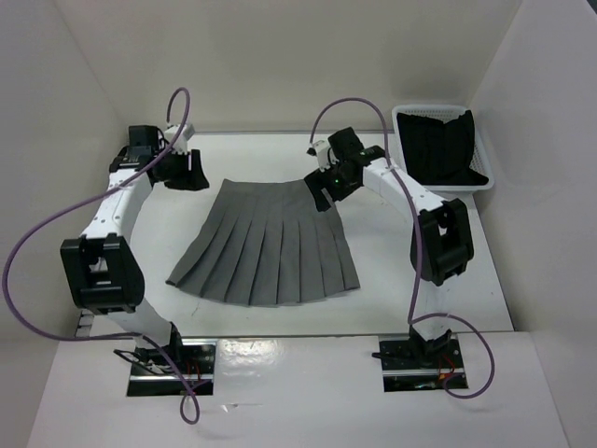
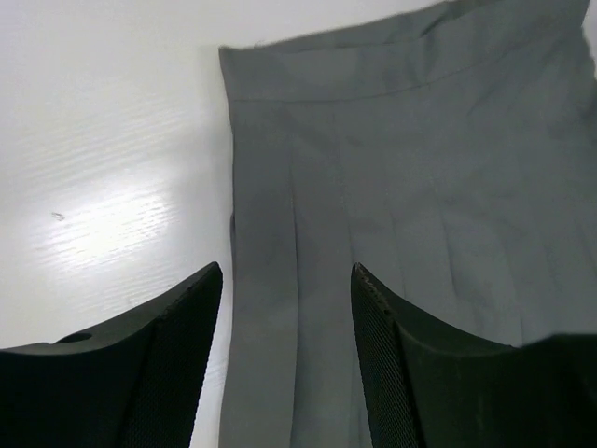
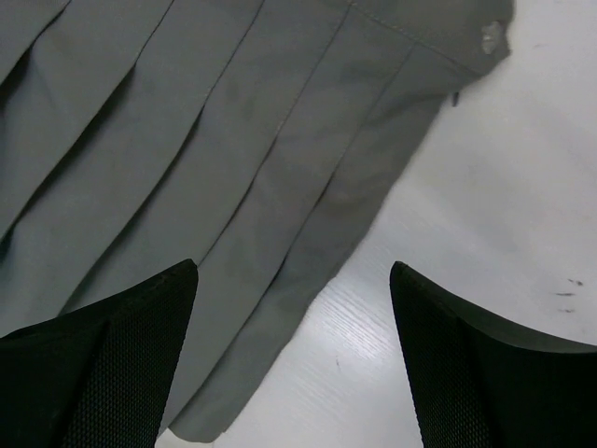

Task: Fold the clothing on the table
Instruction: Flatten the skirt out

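Skirt (image 1: pixel 270 245) lies flat; waistband (image 1: pixel 264 187) far, hem (image 1: pixel 270 299) near; axis perhaps slightly skewed.

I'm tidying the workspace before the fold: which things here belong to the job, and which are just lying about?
Job: grey skirt, table, left tool, right tool.
Lying about: white mesh basket, black cloth in it.

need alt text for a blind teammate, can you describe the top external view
A grey pleated skirt lies spread flat, fan-shaped, on a white table, with the left gripper and right gripper near its waistband corners. A white mesh basket holding black cloth sits far right.
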{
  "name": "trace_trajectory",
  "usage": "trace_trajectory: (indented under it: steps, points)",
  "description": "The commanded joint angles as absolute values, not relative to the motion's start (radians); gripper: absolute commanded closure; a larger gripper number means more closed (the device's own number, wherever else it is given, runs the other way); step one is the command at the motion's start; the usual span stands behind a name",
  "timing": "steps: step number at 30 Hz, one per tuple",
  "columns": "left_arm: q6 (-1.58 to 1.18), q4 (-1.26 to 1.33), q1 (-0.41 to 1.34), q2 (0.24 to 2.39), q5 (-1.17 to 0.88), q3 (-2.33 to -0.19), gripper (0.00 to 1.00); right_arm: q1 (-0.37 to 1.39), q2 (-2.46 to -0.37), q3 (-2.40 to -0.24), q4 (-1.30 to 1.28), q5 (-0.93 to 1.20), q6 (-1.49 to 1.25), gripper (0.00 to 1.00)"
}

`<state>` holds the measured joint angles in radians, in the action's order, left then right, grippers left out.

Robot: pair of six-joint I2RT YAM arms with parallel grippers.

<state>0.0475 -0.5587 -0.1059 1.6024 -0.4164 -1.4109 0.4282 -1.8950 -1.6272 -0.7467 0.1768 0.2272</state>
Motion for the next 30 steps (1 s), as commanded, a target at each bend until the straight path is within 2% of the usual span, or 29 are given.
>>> trace_trajectory:
  steps: [1, 7, 13, 17, 18, 21, 30]
  points:
    - [0.054, -0.578, -0.103, 1.670, -0.479, -1.439, 0.36, 0.456, -1.898, -1.657, -0.704, 0.229, 0.216, 0.13]
    - [0.103, -0.555, -0.103, 1.623, -0.368, -1.313, 0.33, 0.566, -1.865, -1.559, -0.643, 0.118, 0.242, 0.13]
    - [0.123, -0.590, -0.127, 1.499, -0.316, -1.255, 0.29, 0.661, -1.930, -1.611, -0.655, 0.036, 0.209, 0.10]
    - [0.071, -0.633, -0.127, 1.372, -0.255, -1.246, 0.21, 0.670, -2.000, -1.677, -0.646, -0.004, 0.135, 0.08]
    - [0.071, -0.634, -0.127, 1.349, -0.246, -1.236, 0.14, 0.670, -2.014, -1.692, -0.646, -0.018, 0.100, 0.08]
    - [0.048, -0.647, -0.127, 1.255, -0.212, -1.212, 0.00, 0.670, -2.077, -1.787, -0.669, -0.018, 0.037, 0.08]
    - [-0.002, -0.598, -0.170, 1.085, -0.160, -1.089, 0.00, 0.750, -2.252, -2.003, -0.735, -0.011, -0.040, 0.07]
